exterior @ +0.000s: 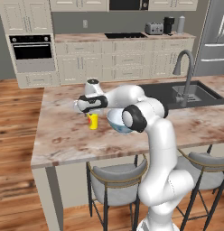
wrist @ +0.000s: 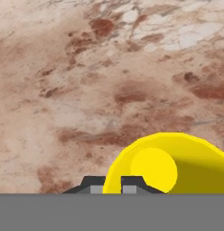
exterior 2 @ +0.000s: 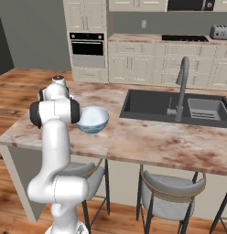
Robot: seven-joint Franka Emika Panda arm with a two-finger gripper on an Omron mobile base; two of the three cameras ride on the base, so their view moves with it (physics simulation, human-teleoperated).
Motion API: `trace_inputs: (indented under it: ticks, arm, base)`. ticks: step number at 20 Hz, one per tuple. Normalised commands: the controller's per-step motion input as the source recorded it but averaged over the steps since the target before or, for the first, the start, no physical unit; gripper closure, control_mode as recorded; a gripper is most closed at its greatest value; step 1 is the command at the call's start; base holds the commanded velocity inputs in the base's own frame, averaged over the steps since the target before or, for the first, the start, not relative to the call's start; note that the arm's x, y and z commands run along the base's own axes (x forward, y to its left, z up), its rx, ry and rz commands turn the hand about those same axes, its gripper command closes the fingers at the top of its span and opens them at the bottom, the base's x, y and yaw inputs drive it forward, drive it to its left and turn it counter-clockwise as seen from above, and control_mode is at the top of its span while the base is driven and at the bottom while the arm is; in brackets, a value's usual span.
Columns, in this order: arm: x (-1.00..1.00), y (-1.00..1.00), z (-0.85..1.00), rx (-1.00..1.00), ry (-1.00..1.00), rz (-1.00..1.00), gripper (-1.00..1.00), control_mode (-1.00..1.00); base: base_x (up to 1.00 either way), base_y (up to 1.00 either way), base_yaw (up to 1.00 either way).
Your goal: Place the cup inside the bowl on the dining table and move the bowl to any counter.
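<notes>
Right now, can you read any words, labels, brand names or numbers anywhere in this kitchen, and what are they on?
None: no legible text shows in any view.
The yellow cup, the bowl and the dining table carry no lettering.
The oven has a dark control strip, too small and blurred to show any markings.
The toaster and the wall outlet are too small to tell.

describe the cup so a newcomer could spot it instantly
Find the big marbled dining table with the sink and stools. Near its left end, the white arm's gripper hangs over a small bright yellow cup, just left of the bowl. It is far smaller than that pale blue-grey bowl.
</notes>
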Motion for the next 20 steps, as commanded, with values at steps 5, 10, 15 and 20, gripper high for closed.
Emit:
trace_inputs:
  ticks: [5,10,15,20]
  arm:
    - [0.0,0.0,0.0,0.0,0.0,0.0,1.0,-1.0]
    - [0.0,0.0,0.26,0.0,0.0,0.07,1.0,-1.0]
    - [-0.15,0.0,0.57,-0.01,0.0,0.12,1.0,-1.0]
    - [-0.25,0.0,0.49,-0.02,0.0,0.09,1.0,-1.0]
  base:
    - [0.0,0.0,0.0]
    - [0.0,0.0,0.0]
    - [0.0,0.0,0.0]
    - [0.0,0.0,0.0]
